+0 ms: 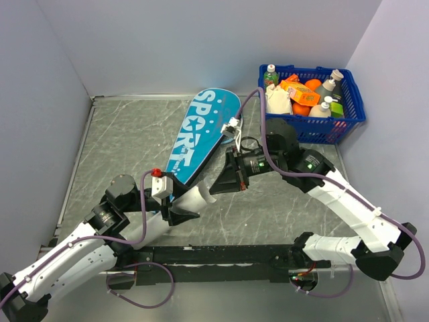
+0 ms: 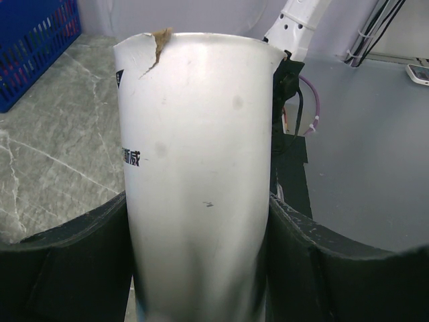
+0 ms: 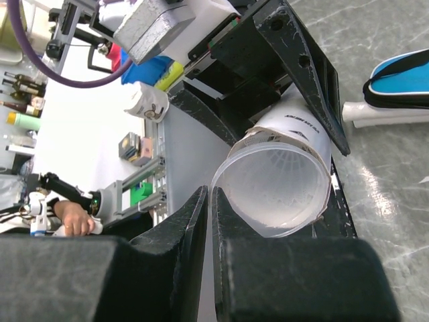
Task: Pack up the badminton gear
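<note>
My left gripper is shut on the long white tube and holds it tilted above the table, open end toward the right arm. In the left wrist view the tube fills the space between the fingers of the left gripper. My right gripper sits at the tube's mouth, jaws together. In the right wrist view the right gripper is beside the tube's rim, and white shuttlecock feathers show deep inside. The blue SPORT bag lies flat behind both grippers. No racket shows clearly.
A blue mesh basket full of bottles and packets stands at the back right. The bag's narrow end and a white handle-like piece lie just right of the tube in the right wrist view. Grey walls enclose the marble table.
</note>
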`<move>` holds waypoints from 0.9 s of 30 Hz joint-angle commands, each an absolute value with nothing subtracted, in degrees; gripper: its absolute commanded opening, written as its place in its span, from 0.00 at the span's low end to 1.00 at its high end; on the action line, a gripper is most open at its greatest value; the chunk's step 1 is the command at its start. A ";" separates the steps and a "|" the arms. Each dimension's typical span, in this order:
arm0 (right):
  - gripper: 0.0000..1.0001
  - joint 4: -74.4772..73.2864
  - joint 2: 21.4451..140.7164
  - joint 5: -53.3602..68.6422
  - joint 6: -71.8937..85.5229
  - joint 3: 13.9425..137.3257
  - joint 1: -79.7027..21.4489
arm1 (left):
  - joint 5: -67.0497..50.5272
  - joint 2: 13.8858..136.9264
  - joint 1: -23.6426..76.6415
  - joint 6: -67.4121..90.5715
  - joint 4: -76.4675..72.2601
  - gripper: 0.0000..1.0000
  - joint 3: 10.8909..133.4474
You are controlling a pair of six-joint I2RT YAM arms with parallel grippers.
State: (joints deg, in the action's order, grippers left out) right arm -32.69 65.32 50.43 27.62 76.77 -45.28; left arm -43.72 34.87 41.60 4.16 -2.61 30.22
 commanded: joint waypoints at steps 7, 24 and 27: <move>0.15 -30.58 67.15 48.78 26.98 78.49 -47.81 | -44.56 33.93 41.84 2.81 -5.36 0.01 29.36; 0.13 -41.04 67.15 42.10 22.33 87.97 -49.75 | -44.65 34.28 42.01 2.81 -5.10 0.01 29.44; 0.13 -43.24 67.32 40.61 21.01 88.68 -49.75 | -44.56 34.28 41.92 2.90 -5.01 0.01 29.53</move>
